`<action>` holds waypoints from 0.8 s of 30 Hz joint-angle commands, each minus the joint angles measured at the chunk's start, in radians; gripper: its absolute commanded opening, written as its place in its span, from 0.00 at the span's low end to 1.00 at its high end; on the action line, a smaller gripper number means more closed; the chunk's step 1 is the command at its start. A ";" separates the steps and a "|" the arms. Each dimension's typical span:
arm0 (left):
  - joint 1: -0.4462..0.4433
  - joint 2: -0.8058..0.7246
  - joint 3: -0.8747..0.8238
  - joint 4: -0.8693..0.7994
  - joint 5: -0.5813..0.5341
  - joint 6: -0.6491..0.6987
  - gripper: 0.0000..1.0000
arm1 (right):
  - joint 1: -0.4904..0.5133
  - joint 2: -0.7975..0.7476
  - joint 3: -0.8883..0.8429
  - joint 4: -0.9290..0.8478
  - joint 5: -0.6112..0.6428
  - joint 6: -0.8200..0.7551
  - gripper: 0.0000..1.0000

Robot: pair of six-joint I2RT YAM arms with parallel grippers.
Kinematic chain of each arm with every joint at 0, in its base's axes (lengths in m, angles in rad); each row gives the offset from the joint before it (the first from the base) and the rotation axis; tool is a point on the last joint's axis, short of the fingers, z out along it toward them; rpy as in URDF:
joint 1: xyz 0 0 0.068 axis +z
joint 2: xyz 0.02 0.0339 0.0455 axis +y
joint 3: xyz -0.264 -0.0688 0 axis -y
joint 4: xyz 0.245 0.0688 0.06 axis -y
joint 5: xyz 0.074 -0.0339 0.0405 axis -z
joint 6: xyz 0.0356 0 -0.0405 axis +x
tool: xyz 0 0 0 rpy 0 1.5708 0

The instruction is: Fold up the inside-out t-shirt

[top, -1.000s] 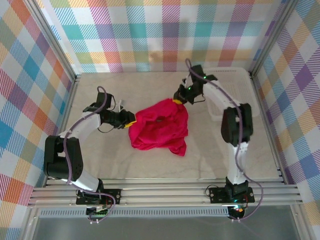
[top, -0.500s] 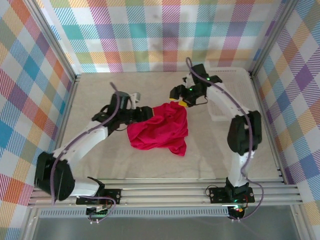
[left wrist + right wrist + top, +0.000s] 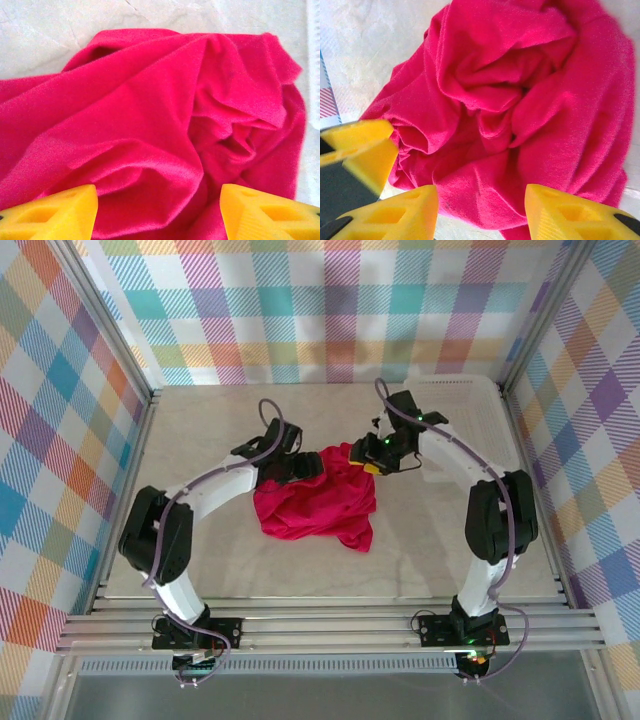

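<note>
The inside-out t-shirt (image 3: pixel 318 502), soft crimson knit bunched into deep rumpled folds, lies mid-table on the pale marbled tabletop (image 3: pixel 200 550), the left gripper (image 3: pixel 157 215) and right gripper (image 3: pixel 480 212) poised above it, yellow wedge-shaped jaws parted, grasping nothing.

arms (image 3: pixel 205 492): white, black joints | cables (image 3: pixel 263 410): purple | tool pads (image 3: pixel 50 212): yellow

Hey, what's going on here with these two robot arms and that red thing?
Two robot arms are working on a crumpled red t-shirt lying in a heap on the table. The left gripper and the right gripper both hover over its far edge, jaws open, neither holding cloth. No fold is made yet.
</note>
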 commanded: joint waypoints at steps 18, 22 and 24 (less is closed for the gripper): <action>0.335 -0.135 0.024 -0.136 0.057 -0.012 0.00 | 0.007 0.124 -0.113 0.087 0.029 -0.013 0.00; 0.438 -0.228 -0.072 -0.108 0.070 -0.033 0.00 | 0.028 0.007 -0.252 0.091 0.015 -0.035 0.00; 0.467 -0.228 -0.106 -0.096 0.081 -0.045 0.00 | 0.042 -0.039 -0.312 0.107 0.003 -0.039 0.00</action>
